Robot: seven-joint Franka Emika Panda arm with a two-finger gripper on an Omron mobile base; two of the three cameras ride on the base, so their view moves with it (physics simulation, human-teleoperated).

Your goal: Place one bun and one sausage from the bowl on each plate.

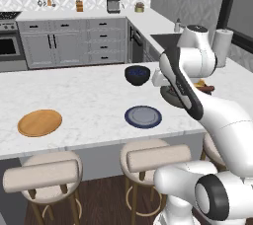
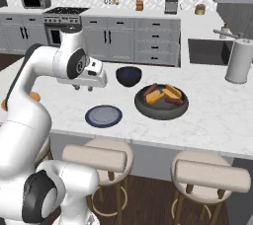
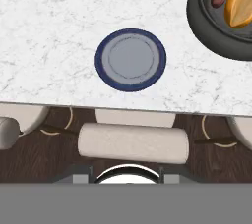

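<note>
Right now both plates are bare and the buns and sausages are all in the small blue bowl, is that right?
Not quite. Both plates, the wooden one and the blue one, are bare, but the buns and sausages lie in the wide dark bowl, not the small blue bowl. The right base view shows it.

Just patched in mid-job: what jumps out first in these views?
The dark bowl on the marble island, heaped with golden buns and reddish sausages, draws the eye first. Beside it sits the bare blue-rimmed plate, with the wooden plate far off along the counter, also bare. The end effector hangs above the counter near the blue-rimmed plate, carrying nothing.
</note>
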